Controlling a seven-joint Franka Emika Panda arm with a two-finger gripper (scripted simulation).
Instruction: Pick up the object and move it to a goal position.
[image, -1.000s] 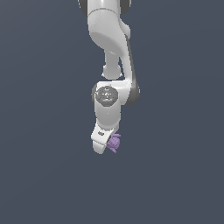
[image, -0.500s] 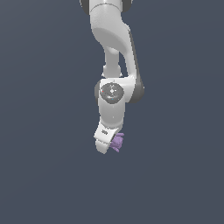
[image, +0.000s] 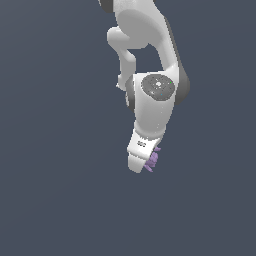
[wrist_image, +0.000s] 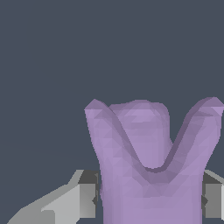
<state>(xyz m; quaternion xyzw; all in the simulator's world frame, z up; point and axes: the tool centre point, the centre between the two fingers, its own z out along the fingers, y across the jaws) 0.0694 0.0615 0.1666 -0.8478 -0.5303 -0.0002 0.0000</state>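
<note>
Between the fingers: a small lilac figure is sitting clamped, its prongs sticking out past the fingertips in the wrist view.
Grip: the gripper is grasping the figure, one gray pad pressing each flank; nothing is showing beneath it.
Figure's place: it is hanging in mid-air at the tip of the white arm, near the middle of the exterior view, only a few purple spikes peeking out beside the white finger housing.
Surroundings: a plain dark gray-blue backdrop is filling both views; no table and no goal marker are showing.
Task stage: judging from this, the figure is being carried and not yet delivered.
Risk: the lumpy, spiky shape is giving the flat pads little even contact, so a quick swing could be twisting it loose or letting it slip out.
Second risk: with no goal visible, the arm could be stopping short.
</note>
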